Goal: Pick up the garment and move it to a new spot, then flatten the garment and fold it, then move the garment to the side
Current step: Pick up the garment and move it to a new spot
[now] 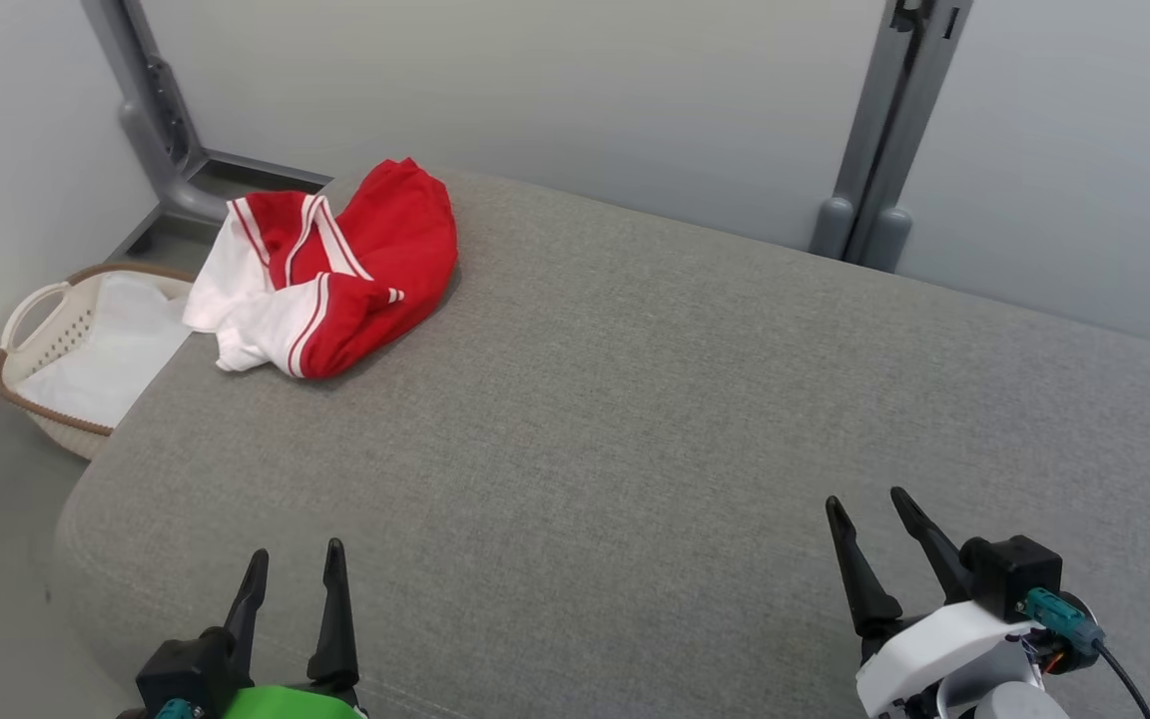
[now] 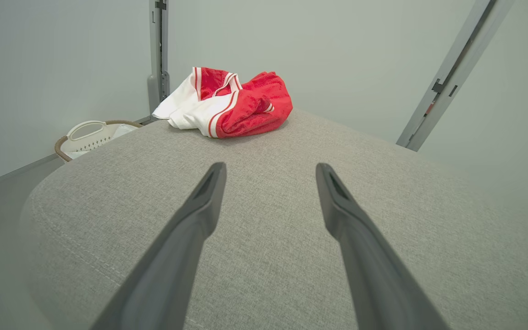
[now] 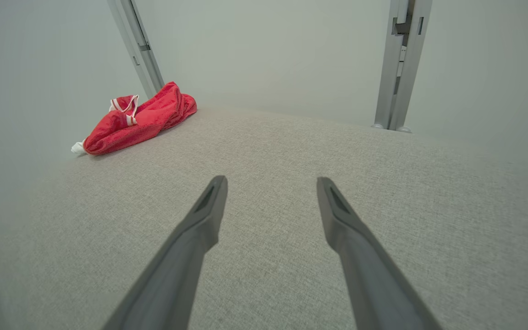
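Note:
A crumpled red garment (image 1: 335,270) with white panels and stripes lies at the far left corner of the grey padded surface (image 1: 635,399), one white edge hanging over the side. It also shows ahead of the left fingers as garment (image 2: 232,103) and far to the left as garment (image 3: 138,119). My left gripper (image 1: 295,559) hovers open at the near left edge, nothing between its fingers. At the near right, my right gripper (image 1: 869,504) is open and empty too. Both stand well short of the garment.
A white laundry basket (image 1: 46,330) with a brown rim sits on the floor left of the surface, white cloth inside. Grey metal posts (image 1: 884,150) stand against the pale wall behind. The wide grey cushion stretches between the grippers and the garment.

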### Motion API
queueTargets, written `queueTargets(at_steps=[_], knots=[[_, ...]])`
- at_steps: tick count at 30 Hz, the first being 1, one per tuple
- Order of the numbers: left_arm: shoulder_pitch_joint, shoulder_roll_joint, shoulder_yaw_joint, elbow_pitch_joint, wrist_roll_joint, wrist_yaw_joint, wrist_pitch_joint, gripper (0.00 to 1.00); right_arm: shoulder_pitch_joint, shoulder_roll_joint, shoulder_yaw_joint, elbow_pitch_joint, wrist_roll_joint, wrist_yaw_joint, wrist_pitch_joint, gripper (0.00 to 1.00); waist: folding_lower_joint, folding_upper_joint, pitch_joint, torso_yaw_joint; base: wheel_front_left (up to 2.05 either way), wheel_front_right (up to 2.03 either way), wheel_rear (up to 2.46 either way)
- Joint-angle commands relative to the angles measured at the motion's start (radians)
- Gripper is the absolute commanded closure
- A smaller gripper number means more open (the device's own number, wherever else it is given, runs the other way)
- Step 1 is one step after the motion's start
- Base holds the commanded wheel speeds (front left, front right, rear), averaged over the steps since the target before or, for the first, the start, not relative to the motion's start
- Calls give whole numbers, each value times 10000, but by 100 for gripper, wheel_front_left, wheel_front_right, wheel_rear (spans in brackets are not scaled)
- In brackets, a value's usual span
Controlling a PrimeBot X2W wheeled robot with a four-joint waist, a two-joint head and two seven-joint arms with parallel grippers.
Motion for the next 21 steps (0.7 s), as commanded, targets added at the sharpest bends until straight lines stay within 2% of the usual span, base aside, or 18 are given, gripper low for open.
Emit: queueTargets(at_steps=[1,12,16,21], knots=[[121,27,61,-106,-67,61,-1,0,-84,-52,34,62,-23,-15,-45,0,0,0,187,490,0,0,0],[-45,34,195,-185,152,70,-1,0,-208,-49,-133,54,-178,-15,-45,0,0,0,236,524,0,0,0],[-707,504,511,-301,326,-21,-1,0,-65,-46,-414,-74,-331,-15,-45,0,0,0,297,503,0,0,0],[-2175,1650,1154,-779,235,-129,48,0,-486,-57,-435,-247,-853,-15,-45,0,0,0,1024,-96,0,0,0]])
